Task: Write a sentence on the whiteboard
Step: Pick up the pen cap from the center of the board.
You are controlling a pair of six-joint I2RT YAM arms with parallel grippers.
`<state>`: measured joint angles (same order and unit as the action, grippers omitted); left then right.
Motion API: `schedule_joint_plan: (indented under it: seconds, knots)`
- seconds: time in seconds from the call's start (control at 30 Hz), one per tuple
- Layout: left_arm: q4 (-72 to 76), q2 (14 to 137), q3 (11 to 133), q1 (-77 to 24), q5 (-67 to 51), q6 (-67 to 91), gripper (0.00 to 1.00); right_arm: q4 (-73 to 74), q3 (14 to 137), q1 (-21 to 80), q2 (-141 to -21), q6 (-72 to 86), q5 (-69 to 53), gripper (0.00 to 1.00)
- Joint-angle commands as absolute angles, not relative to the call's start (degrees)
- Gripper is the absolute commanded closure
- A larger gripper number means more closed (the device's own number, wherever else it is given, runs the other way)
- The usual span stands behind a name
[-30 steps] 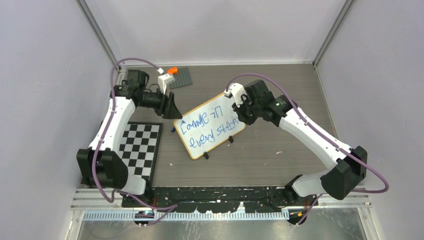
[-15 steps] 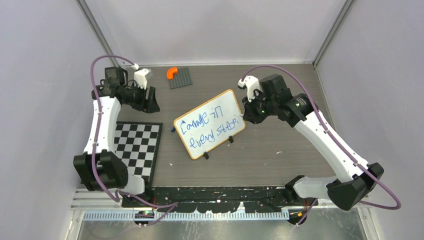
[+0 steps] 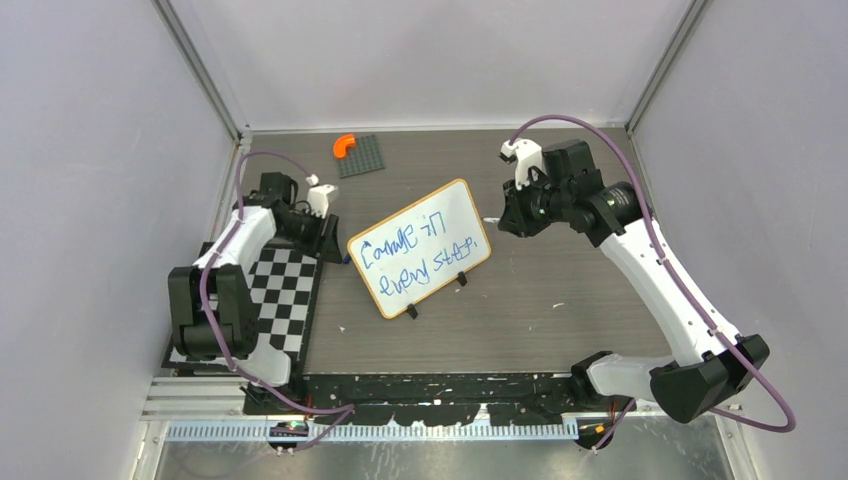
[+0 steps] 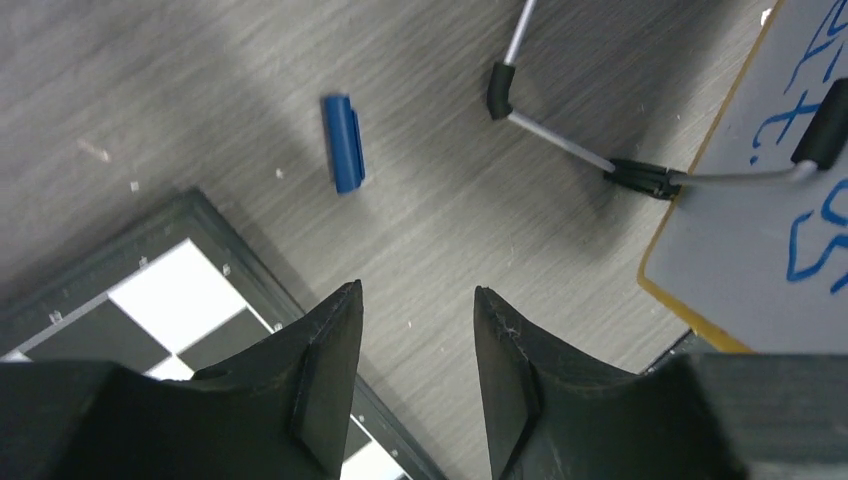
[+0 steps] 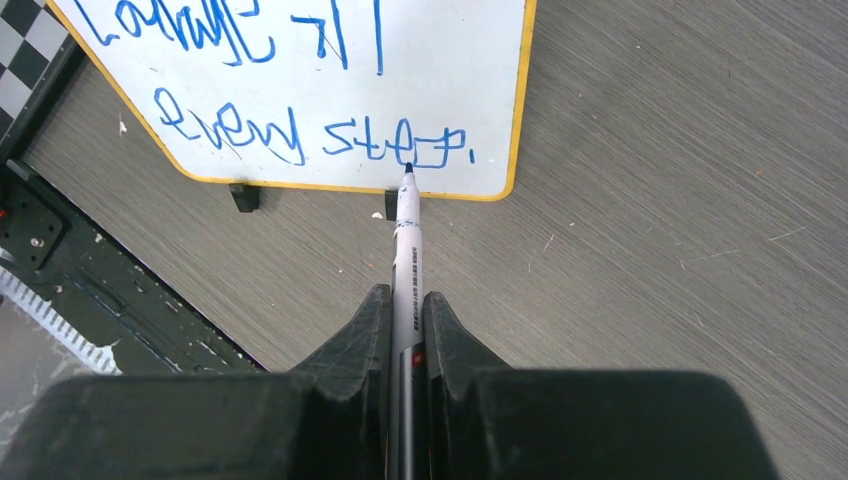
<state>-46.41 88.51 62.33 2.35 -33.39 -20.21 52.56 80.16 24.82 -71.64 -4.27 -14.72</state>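
Pulled the right claw (image 5: 405,300) back from the whiteboard (image 3: 450,205), still squeezing the pen (image 5: 406,240). Dropped the left claw (image 4: 415,295), spread wide and empty, beside the checkered mat (image 3: 285,290).

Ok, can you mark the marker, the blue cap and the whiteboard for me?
marker (image 5: 405,250): right wrist view, on the white barrel behind the tip.
blue cap (image 4: 343,143): left wrist view, middle of its length.
whiteboard (image 3: 458,207): top external view, bare white area near its far right corner.
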Motion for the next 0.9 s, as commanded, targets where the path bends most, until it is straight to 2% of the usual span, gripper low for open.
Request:
schedule_joint_plan:
  seconds: [0.0,0.27,0.47,0.7,0.87]
  knots:
    - [-37.5,89.9,61.1,0.7,-33.5,-22.3,0.54,51.7,81.4,24.0,-70.8,-3.1,-16.5,1.0]
    - [-25.3,89.0,53.5,0.5,-32.1,-27.6,0.56,51.7,81.0,23.3,-70.5,-2.7,-16.7,1.0]
    - [-24.4,86.8,52.1,-3.5,-32.7,-33.6,0.5,51.7,81.1,23.1,-71.0,-2.5,-17.0,1.0]
    - [-22.5,82.3,48.2,-4.0,-31.5,-45.2,0.5,51.7,80.8,22.9,-71.0,-2.5,-17.1,1.0]
    - [-20.1,81.6,45.5,-4.0,-35.7,-49.9,0.47,51.3,80.7,22.9,-71.1,-2.4,-16.9,1.0]
